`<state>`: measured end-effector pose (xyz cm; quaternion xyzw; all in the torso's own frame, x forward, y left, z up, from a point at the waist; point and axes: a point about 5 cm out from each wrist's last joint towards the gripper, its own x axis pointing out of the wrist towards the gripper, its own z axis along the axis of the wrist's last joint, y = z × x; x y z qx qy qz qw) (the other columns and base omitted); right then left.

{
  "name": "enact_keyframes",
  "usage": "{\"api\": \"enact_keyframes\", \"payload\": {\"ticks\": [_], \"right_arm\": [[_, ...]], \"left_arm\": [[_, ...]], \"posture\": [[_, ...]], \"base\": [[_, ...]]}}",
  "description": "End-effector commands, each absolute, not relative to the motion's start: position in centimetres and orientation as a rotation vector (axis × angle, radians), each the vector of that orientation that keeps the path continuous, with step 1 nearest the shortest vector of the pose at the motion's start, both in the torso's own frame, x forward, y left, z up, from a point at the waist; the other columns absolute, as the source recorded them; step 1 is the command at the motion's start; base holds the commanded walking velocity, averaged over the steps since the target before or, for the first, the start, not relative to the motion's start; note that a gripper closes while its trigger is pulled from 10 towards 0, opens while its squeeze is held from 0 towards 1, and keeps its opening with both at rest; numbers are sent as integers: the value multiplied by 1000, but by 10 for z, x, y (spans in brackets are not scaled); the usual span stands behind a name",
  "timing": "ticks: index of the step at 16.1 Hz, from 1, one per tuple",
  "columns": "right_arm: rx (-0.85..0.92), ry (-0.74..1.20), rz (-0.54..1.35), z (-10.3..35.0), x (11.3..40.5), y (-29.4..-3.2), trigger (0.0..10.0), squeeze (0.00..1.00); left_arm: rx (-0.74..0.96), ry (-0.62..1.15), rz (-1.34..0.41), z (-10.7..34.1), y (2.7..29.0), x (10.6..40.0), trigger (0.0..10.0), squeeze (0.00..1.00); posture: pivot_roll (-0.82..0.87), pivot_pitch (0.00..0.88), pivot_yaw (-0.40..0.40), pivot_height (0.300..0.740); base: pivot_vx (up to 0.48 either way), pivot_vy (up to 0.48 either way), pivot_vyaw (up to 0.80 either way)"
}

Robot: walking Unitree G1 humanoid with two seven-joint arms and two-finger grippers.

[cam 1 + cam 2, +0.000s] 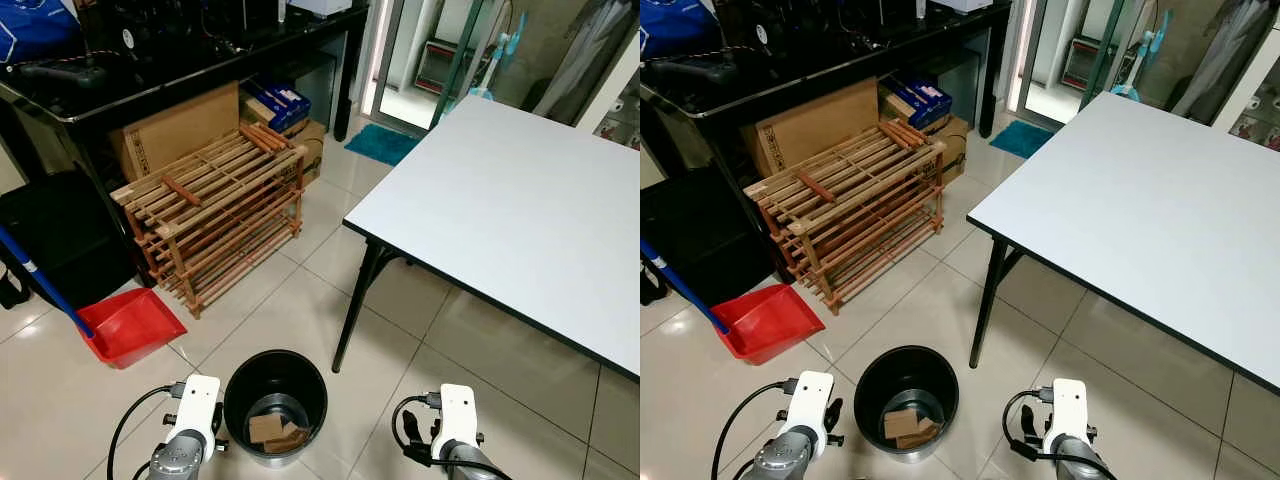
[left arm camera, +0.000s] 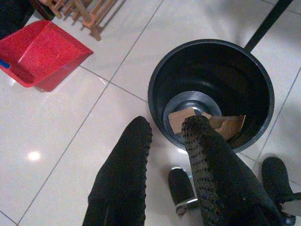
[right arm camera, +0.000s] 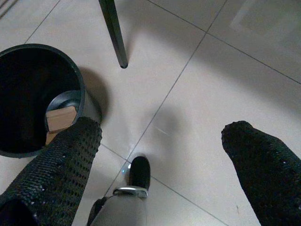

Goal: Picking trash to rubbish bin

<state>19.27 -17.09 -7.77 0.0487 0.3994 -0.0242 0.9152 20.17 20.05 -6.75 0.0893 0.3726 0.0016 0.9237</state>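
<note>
A black round rubbish bin (image 1: 233, 400) stands on the tiled floor right in front of me, between my two arms. Brown cardboard scraps (image 1: 276, 432) lie at its bottom. In the left wrist view my left gripper (image 2: 167, 125) hangs open just beside the bin's rim (image 2: 157, 80), with nothing between its fingers. My right gripper (image 3: 164, 132) is open wide over bare tiles, with the bin (image 3: 80, 89) off to one side and the cardboard (image 3: 61, 117) showing inside it.
A white table (image 1: 520, 210) on black legs (image 1: 355, 300) fills the right side. A wooden slatted rack (image 1: 215, 215) and a red dustpan (image 1: 130, 325) with a blue handle stand at the left, below a black desk (image 1: 160, 85) with cardboard boxes. A teal mat (image 1: 380, 143) lies by the doorway.
</note>
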Motion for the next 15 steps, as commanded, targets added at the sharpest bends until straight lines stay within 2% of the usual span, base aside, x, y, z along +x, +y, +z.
{"api": "enact_keyframes", "payload": {"ticks": [1, 3, 15], "right_arm": [[106, 828, -54, -77, 194, -173, 10000, 0], [104, 831, -50, -78, 193, -173, 10000, 0], [105, 831, -49, -77, 195, -175, 10000, 0]], "left_arm": [[175, 770, 13, -68, 201, 201, 10000, 0], [168, 768, 14, -68, 200, 201, 10000, 0], [133, 763, 33, -68, 197, 201, 10000, 0]], "posture": [[16, 0, -62, 740], [17, 0, -63, 740], [12, 21, -73, 740]], "base": [[0, 0, 0], [0, 0, 0], [-276, 0, 0]]}}
